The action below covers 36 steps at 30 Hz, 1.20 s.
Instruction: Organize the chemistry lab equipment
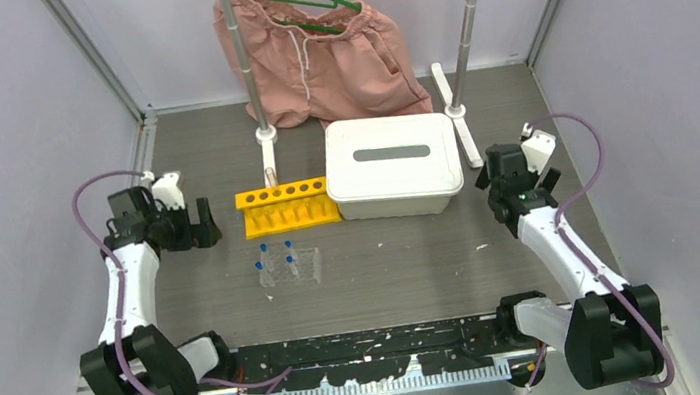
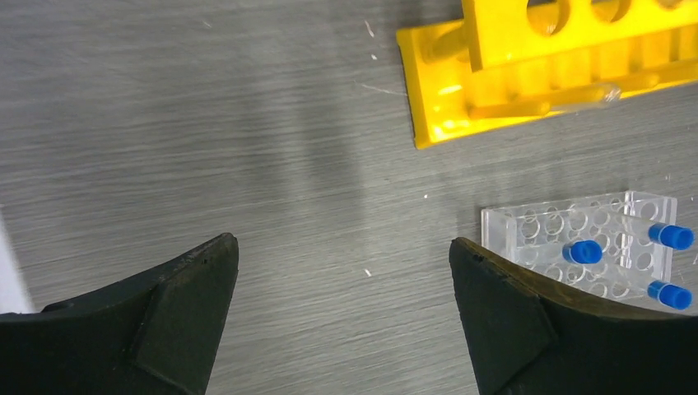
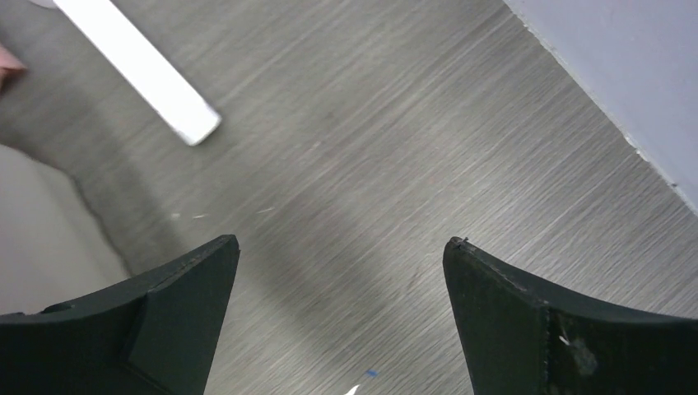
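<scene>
The yellow holed tube rack (image 1: 287,207) stands mid-table left of a white lidded box; it also shows in the left wrist view (image 2: 543,70) with a clear tube lying in it. In front of it stands the clear plastic grid rack (image 1: 292,266), also in the left wrist view (image 2: 580,239), holding four blue-capped tubes (image 2: 584,252). My left gripper (image 1: 200,224) is open and empty, left of the yellow rack, over bare table (image 2: 344,247). My right gripper (image 1: 506,201) is open and empty, right of the box (image 3: 342,247). Squeeze bottle, beakers and dish are out of view.
A white lidded box (image 1: 392,164) sits mid-table. Pink shorts on a green hanger (image 1: 319,45) hang from a metal stand with white feet (image 1: 457,114) at the back. Purple walls close in both sides.
</scene>
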### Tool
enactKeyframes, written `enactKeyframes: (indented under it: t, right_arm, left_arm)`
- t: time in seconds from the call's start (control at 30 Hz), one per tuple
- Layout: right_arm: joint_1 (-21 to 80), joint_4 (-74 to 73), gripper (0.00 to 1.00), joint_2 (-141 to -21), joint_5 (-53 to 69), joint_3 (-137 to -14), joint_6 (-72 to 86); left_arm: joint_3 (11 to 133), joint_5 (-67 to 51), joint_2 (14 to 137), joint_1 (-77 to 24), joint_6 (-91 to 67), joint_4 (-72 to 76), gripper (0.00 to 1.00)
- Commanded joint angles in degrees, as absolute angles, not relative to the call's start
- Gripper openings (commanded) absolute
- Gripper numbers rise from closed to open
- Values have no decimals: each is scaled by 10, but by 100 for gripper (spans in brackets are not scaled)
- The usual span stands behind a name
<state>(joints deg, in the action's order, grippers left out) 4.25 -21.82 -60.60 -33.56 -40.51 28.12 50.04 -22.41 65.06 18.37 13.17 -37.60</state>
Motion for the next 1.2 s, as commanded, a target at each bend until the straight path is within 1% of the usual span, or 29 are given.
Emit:
enactKeyframes:
  t: [0.0, 0.17, 0.27, 0.43, 0.5, 0.77, 0.9, 1.0, 1.03, 1.1, 1.17]
  right_arm:
    - [41, -45, 100, -593, -423, -335, 227]
    - [40, 62, 100, -600, -479, -259, 241]
    - [40, 155, 100, -611, -501, -214, 230]
    - [39, 300, 100, -643, -518, -163, 221]
    - [38, 392, 100, -662, -514, -139, 210]
    - [37, 505, 100, -745, -437, -145, 161]
    - [38, 555, 100, -799, -377, -154, 130]
    - [37, 592, 100, -836, -348, -154, 115]
    - [38, 597, 100, -842, -329, -155, 107]
    - [38, 615, 100, -866, -300, -154, 96]
    - [39, 657, 100, -902, -280, -155, 78]
  left_arm:
    - [436, -292, 656, 187, 100, -201, 100]
    - [352, -320, 687, 187, 26, -22, 100]
    - [307, -334, 706, 185, 3, 92, 100]
    - [239, -306, 742, 171, -22, 268, 100]
    - [247, -291, 751, 168, -32, 267, 100]
    - [244, -230, 790, 150, -92, 353, 100]
    - [229, -186, 810, 128, -103, 432, 100]
    - [203, -159, 847, 108, -96, 530, 100]
    - [202, -164, 853, 102, -89, 544, 100]
    - [196, -136, 845, 77, -64, 530, 100]
    - [174, -108, 865, 51, -42, 574, 100]
